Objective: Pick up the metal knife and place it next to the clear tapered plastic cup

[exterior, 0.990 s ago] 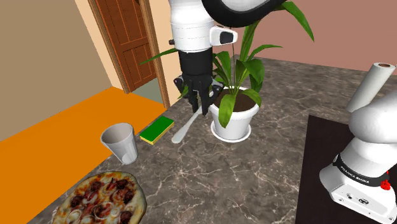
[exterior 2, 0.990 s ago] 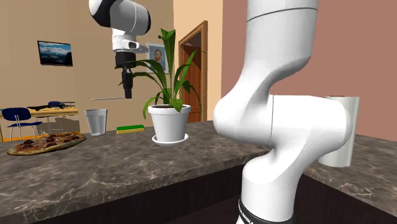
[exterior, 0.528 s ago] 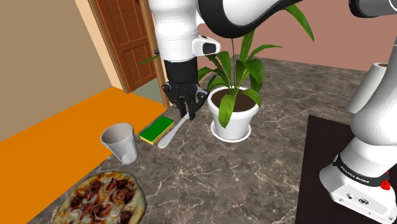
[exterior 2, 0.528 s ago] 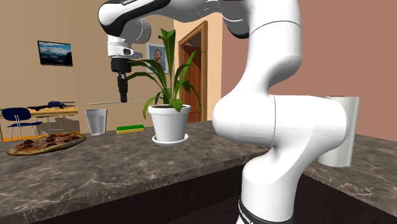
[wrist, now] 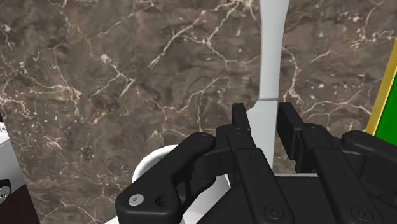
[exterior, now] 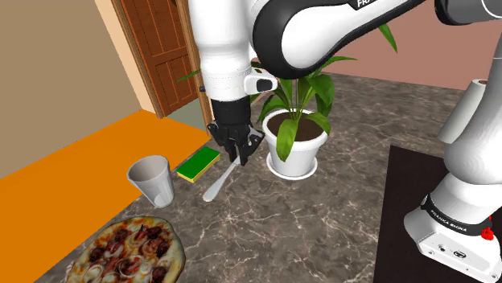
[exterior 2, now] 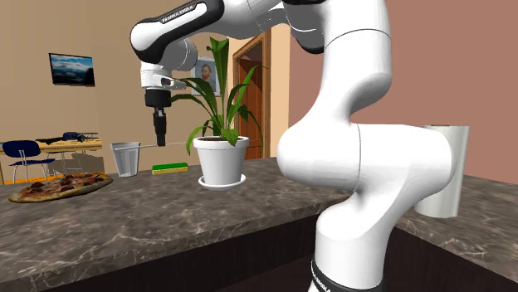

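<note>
- In the shoulder view, your gripper (exterior: 238, 153) points down over the marble counter (exterior: 322, 217). Its claw is pinched narrow on the middle of the pale grey knife (exterior: 217, 183), and the knife slants away from it toward seven o'clock.
- The cup (exterior: 151, 178), drawn plain grey-white, stands upright at eight o'clock from the gripper. It is near the knife's lower end but apart from it.
- A green sponge (exterior: 198, 163) with a yellow edge lies just beside the knife at ten o'clock, between the cup and the gripper.
- A white plant pot (exterior: 296, 149) sits at three o'clock from the gripper, and a pizza (exterior: 129, 251) lies at six o'clock from the cup.
- In the second exterior view, your gripper (exterior 2: 159, 139) hangs above the counter (exterior 2: 166, 211), at two o'clock from the cup (exterior 2: 125, 159).
- The sponge (exterior 2: 170, 168) lies at five o'clock from the gripper, the plant pot (exterior 2: 222, 162) at four o'clock, and the pizza (exterior 2: 58, 187) at eight o'clock from the cup.
- In the wrist view, the gripper (wrist: 264, 121) has its two black fingers (wrist: 240, 121) clasping the knife (wrist: 270, 57) near its middle. The slimmer part runs straight out past the fingertips over the counter (wrist: 127, 76).
- The sponge (wrist: 387, 108) shows off to one side of the knife.
</note>
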